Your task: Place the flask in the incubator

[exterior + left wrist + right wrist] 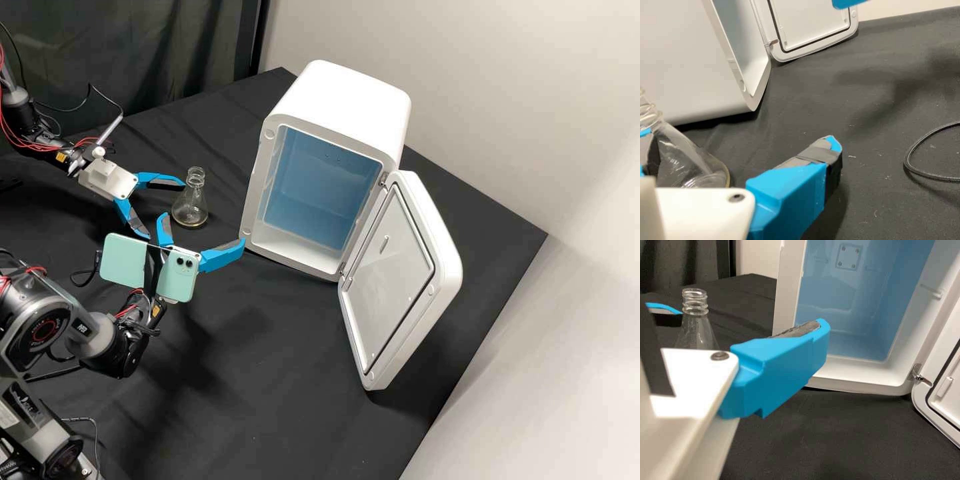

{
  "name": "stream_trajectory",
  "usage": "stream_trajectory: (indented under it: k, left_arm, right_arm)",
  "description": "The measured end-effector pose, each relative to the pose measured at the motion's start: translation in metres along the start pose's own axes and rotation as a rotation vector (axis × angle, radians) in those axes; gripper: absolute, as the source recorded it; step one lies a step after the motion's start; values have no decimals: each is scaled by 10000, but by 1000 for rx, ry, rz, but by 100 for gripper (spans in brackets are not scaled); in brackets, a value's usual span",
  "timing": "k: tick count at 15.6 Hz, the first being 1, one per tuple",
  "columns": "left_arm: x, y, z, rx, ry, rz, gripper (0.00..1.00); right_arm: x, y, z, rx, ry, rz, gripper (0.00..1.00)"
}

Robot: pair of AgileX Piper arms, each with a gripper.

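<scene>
Currently the flask (190,203) is standing upright on the bench (267,373), just left of the open incubator (347,100). The left gripper (165,208) is holding its fingers wide just left of it; the right gripper (203,230), fingers also wide, is hovering on its near side.

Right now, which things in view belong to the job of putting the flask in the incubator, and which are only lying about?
Belong to the job:
clear glass conical flask
white box-shaped incubator with blue inside, its white door open
left hand, open beside the flask
right hand, open

Just lying about:
loop of black cable
mint-green phone on the right arm
</scene>
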Motion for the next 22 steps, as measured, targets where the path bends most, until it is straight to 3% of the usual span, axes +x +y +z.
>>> stream_trajectory:
  k: [8,22]
  left_arm:
    - [53,47,-76,17,6,-3,100]
    - [48,41,-84,18,5,-8,100]
  right_arm:
    - [16,-40,5,1,-7,-14,100]
    - [23,-59,-3,-10,-5,-20,100]
